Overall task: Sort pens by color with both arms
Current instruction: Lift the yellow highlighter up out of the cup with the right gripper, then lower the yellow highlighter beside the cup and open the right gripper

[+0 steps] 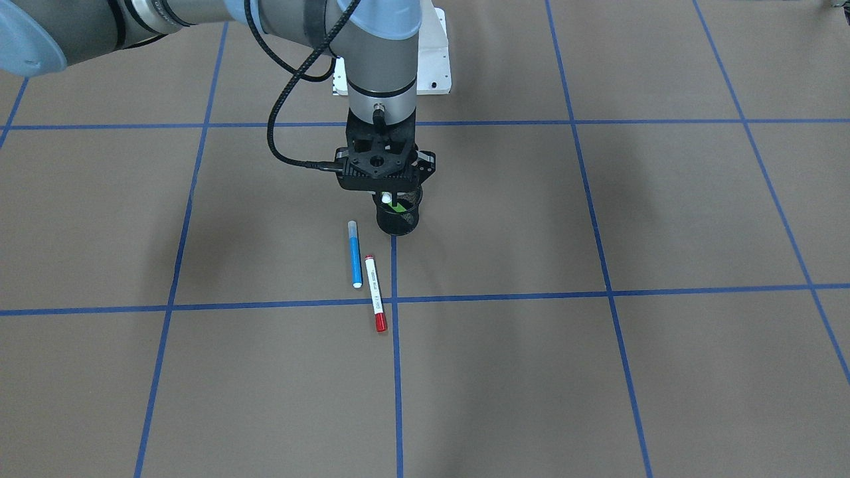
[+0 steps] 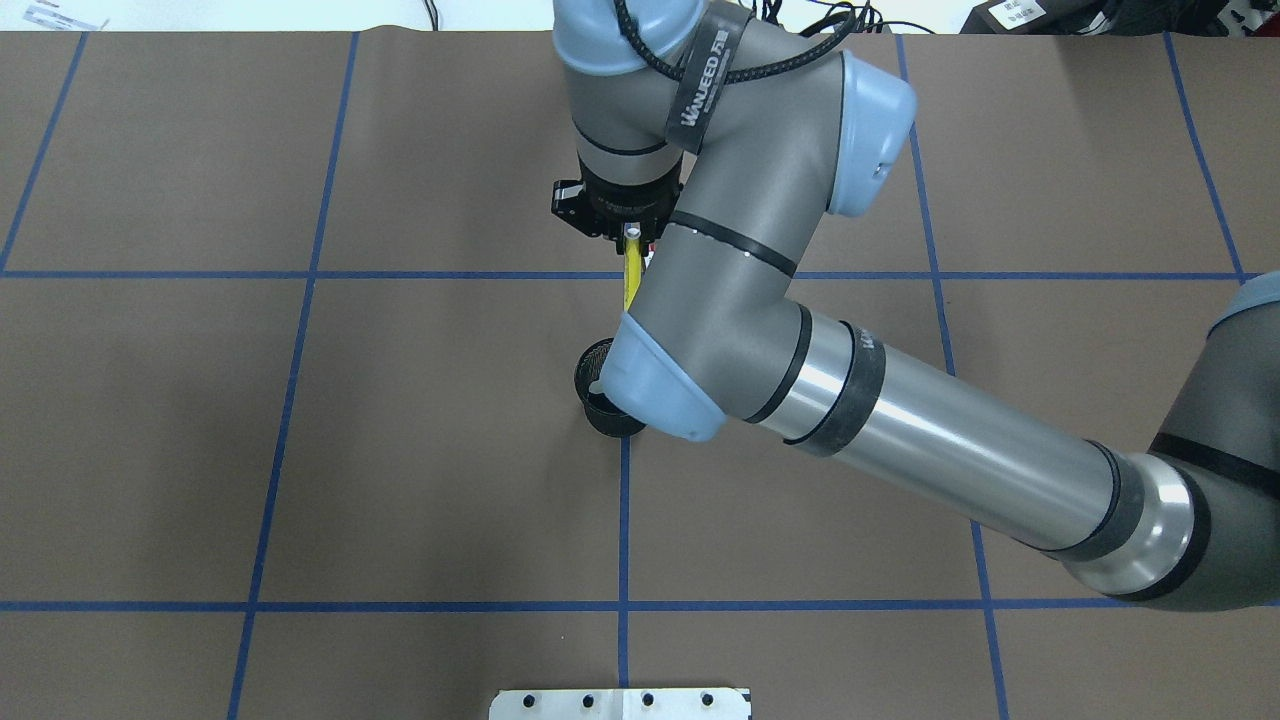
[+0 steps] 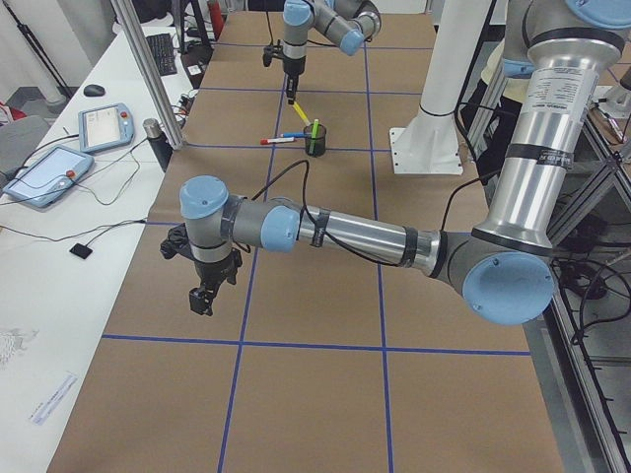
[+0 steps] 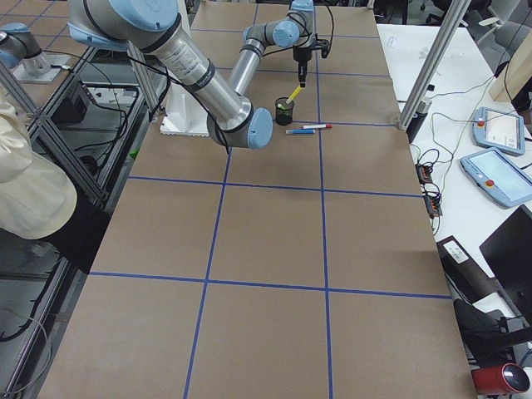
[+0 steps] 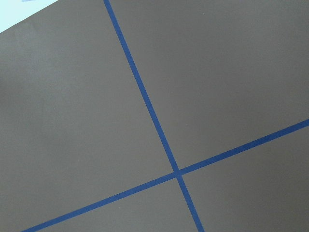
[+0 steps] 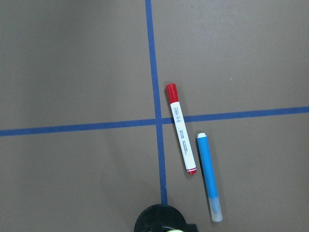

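The right claw (image 2: 630,238) clenches a yellow pen (image 2: 630,280), tilted over the black cup (image 1: 398,224), likely just lifted out; the left claw (image 3: 202,296) hangs well apart; its grip is open.

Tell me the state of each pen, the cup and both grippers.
cup: upright.
green pen: standing in the cup.
yellow pen: held, tilted, lower end toward the cup.
right gripper: shut on the yellow pen.
blue pen: lying flat on the table.
red marker: lying flat, capped, across a tape line.
left gripper: above the table; open.
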Action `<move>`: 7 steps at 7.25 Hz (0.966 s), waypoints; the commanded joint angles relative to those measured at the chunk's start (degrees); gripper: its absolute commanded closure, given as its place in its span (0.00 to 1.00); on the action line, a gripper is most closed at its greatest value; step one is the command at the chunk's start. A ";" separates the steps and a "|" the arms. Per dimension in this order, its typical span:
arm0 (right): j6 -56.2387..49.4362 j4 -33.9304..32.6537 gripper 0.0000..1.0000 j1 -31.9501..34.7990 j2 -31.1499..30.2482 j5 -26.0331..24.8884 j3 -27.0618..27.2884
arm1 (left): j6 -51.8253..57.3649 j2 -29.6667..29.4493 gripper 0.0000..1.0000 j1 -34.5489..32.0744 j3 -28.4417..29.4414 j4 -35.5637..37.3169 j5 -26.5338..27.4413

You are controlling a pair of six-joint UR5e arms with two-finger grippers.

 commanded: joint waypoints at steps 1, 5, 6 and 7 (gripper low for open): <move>-4.32 -0.24 1.00 2.99 2.07 4.04 -5.32 | 0.00 0.34 0.01 0.00 -0.08 0.00 0.00; -9.94 0.29 1.00 2.38 6.74 8.10 -19.75 | 0.00 0.34 0.01 0.00 0.00 0.00 0.00; -11.01 1.16 1.00 1.60 6.57 8.10 -21.77 | 0.00 0.34 0.01 0.00 -0.08 0.00 0.00; -10.76 4.21 1.00 0.28 6.05 8.01 -23.71 | 0.00 0.43 0.01 0.00 -0.08 -0.09 0.00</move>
